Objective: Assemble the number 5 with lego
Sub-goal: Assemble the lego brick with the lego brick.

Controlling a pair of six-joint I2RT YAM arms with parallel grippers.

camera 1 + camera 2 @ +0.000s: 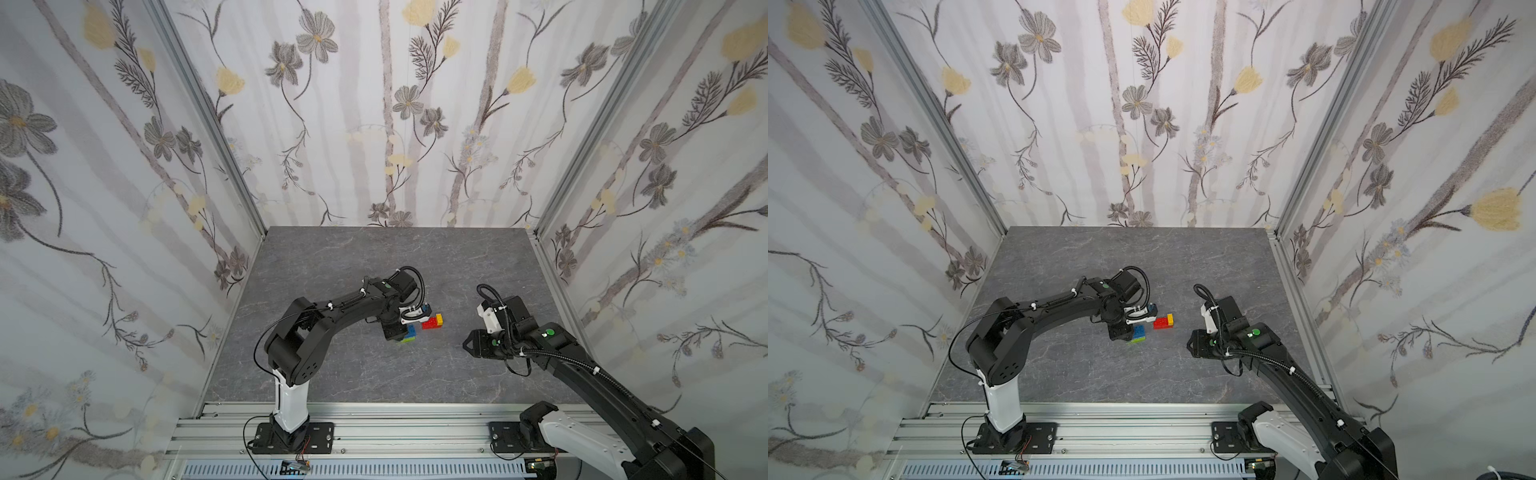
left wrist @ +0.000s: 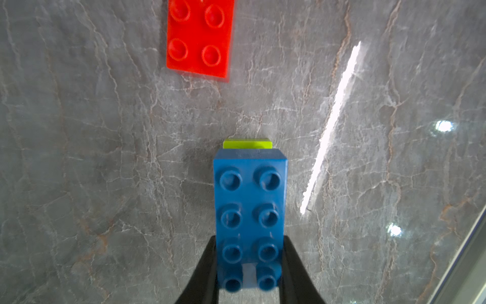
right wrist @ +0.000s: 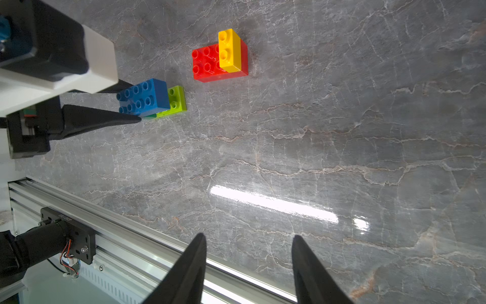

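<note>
right wrist view, over the grey worktop (image 2: 105,131): my right fingers (image 3: 192,271) stand spread with nothing between them, well apart from the bricks. my left fingers (image 2: 206,268) pinch the blue brick (image 2: 249,210) at its near end. a lime brick (image 2: 247,144) under it pokes out past the tips. beyond the tips lies the red brick (image 2: 200,39), with the yellow brick (image 3: 229,51) on top.

2 high top views overlook the table (image 1: 374,257); 2 close wrist views share the blue brick (image 2: 248,210).
</note>
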